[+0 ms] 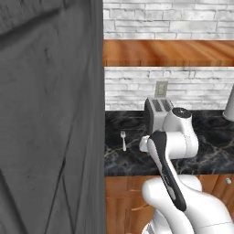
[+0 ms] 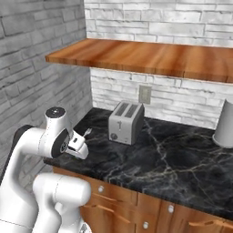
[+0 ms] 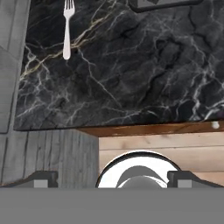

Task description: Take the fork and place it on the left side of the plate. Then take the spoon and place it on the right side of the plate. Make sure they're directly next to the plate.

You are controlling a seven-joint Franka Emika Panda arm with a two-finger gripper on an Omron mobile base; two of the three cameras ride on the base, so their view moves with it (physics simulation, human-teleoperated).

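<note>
Overhead, a wooden shelf (image 2: 150, 57) runs along the brick wall above the black marble desk (image 2: 173, 159). Below it stands the toaster (image 2: 126, 122), the landmark. Left of the toaster lies the fork (image 1: 123, 140), flat on the desk. Well short of the toaster, near the desk's front edge, the gripper (image 3: 112, 178) hangs released, jaws wide

Left base view — low behind the arm, facing the brick back wall; a grey wall panel (image 1: 50, 114) crowds its left half. Right base view looks from the other side, higher, angled across the tabletop (image 2: 159, 154). Both share the toaster (image 1: 157, 112) and fork (image 1: 123, 140). Hand view points down at the tabletop's front edge — fork at upper left.
</note>
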